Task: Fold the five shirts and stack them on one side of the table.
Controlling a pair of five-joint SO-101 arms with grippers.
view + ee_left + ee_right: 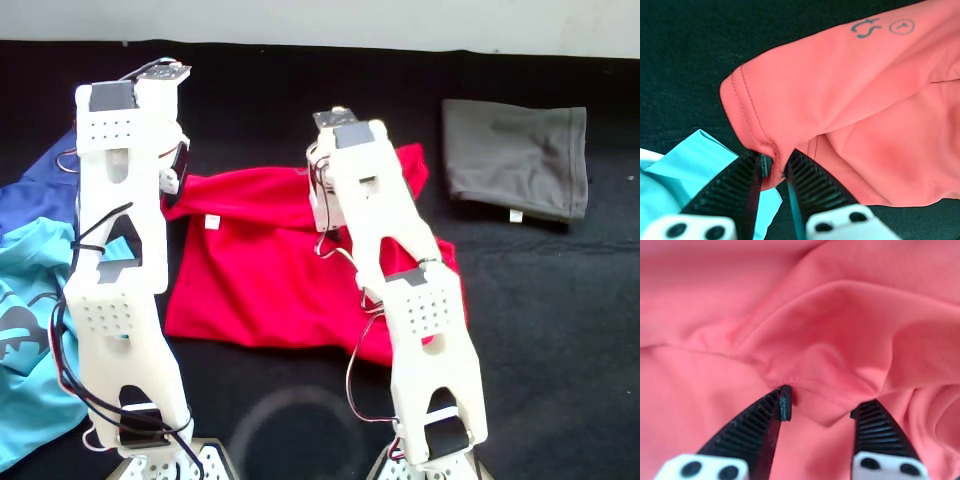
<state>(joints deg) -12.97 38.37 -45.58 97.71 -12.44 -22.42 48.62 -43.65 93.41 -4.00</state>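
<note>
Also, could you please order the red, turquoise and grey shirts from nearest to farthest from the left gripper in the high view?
1. Red shirt: sleeve pinched in the left gripper.
2. Turquoise shirt: close by, on the outer side.
3. Grey shirt: folded, at the far opposite side.

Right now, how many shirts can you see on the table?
4. The red shirt lies in the middle, the gray shirt folded at the far right, the navy shirt at the left edge, the light blue shirt just nearer than it. A fifth may be hidden.
</note>
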